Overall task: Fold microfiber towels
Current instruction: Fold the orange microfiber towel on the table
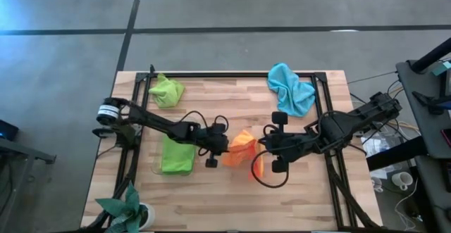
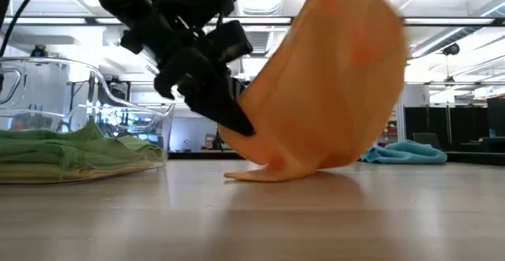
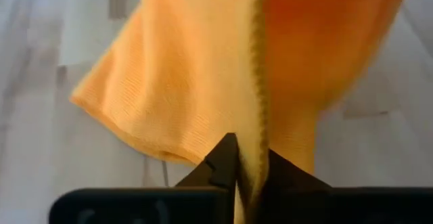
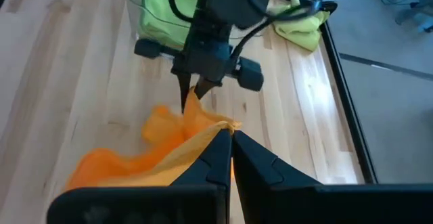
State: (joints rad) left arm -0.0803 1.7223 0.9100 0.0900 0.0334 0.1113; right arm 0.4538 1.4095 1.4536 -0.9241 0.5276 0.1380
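Two claws meet at the middle of the bench (image 1: pixel 296 191), each pinched shut on the orange towel (image 1: pixel 242 148) — the left claw (image 1: pixel 224 147) on its left edge, the right claw (image 1: pixel 259 147) on the opposite side. Between them the cloth is lifted and bunched; the low view shows it hanging like a tent with only its bottom fold touching the wood.

Just beside the left arm, a clear plastic bin (image 1: pixel 156 164) holds folded green towels (image 1: pixel 177 155), close enough that the arm reaches across its upper edge. A lime green towel (image 1: pixel 166 91) lies crumpled near the far left corner, and a light blue towel (image 1: pixel 290 89) lies in a heap near the far right corner, both well apart from the claws. A potted green plant (image 1: pixel 127 208) stands at the near left corner. A black frame (image 1: pixel 232 74) runs round the bench edges, and a cable loops in the air beside the right claw.
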